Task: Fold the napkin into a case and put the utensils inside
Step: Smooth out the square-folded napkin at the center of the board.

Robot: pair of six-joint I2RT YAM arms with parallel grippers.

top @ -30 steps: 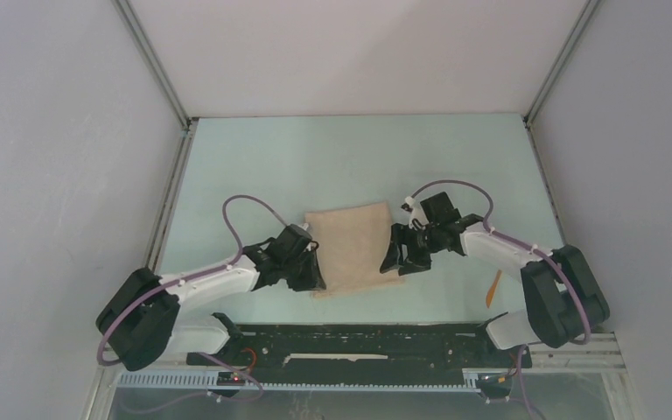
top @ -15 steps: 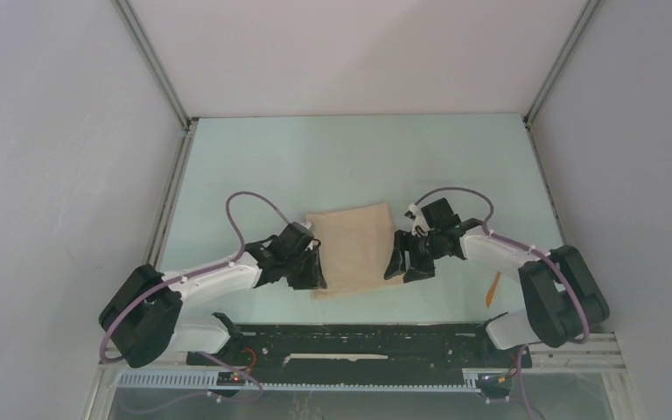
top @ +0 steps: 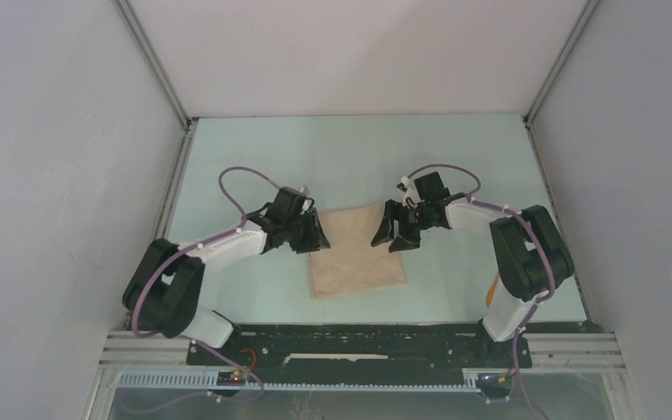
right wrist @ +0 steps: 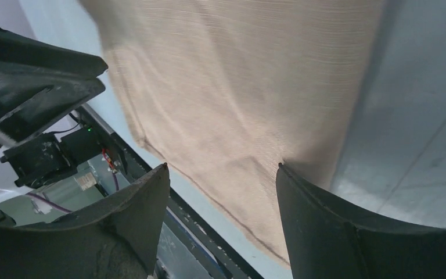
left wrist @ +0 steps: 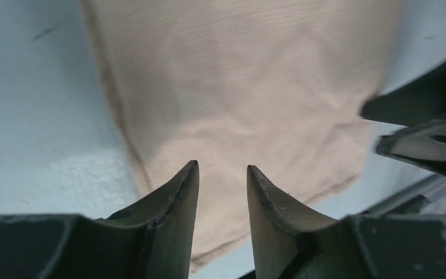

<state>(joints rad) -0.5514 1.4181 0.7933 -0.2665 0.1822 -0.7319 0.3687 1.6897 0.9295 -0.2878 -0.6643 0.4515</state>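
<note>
The napkin (top: 356, 255) lies flat on the table as a beige folded rectangle, and it fills both wrist views (left wrist: 238, 87) (right wrist: 238, 87). My left gripper (top: 316, 234) hovers over its left edge, about midway along. In the left wrist view this gripper (left wrist: 220, 171) is open, with only cloth showing below the gap. My right gripper (top: 384, 234) hovers over the right edge, about midway along, and the right wrist view shows it (right wrist: 222, 168) wide open and holding nothing. One orange utensil (top: 490, 290) peeks out beside the right arm's base, mostly hidden.
The pale green table (top: 350, 157) is walled by grey panels on three sides. A black rail (top: 359, 337) runs along the near edge, between the arm bases. The two grippers face each other across the cloth, a short way apart.
Both grippers have moved from the napkin's near part up to about the middle of its sides. The left jaws have spread wider. The napkin lies about where it was.
</note>
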